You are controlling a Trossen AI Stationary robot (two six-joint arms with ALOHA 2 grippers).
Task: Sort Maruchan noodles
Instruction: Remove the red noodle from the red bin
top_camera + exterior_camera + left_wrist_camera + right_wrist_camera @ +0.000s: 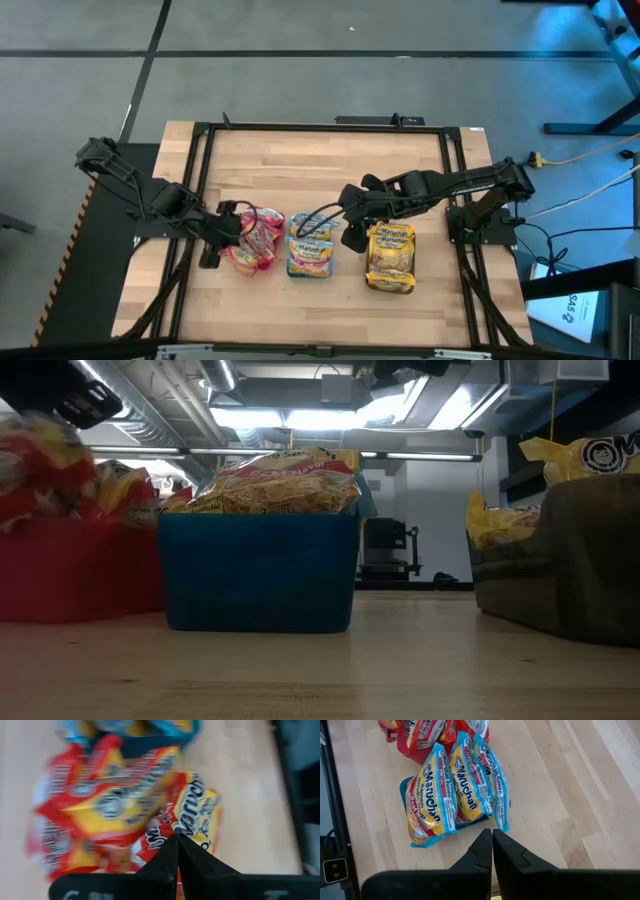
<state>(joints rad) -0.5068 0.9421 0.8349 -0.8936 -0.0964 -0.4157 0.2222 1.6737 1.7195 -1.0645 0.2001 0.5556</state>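
The Maruchan noodles lie in three heaps in a row across the middle of the wooden worktop [320, 160]; the red packets [252, 242] fill a red tray [70, 575] on the left, the blue-edged packets [311, 245] sit in a blue tray [258, 570] in the middle, and the yellow packets [391, 256] rest in a dark grey tray [570, 560] on the right; the three heaps stand near one another but apart. In the right wrist view the blue-edged packets overlap like fanned cards, their logos facing up, with the red heap just beyond them. The left gripper [212, 255] hovers at the outer edge of the red heap, its fingers [167, 862] pressed together and holding a red packet by its edge; the other red packets show blurred past them. The right gripper [352, 238] hangs between the blue-edged heap and the yellow heap, its fingers [482, 852] all but touching, with nothing between them.
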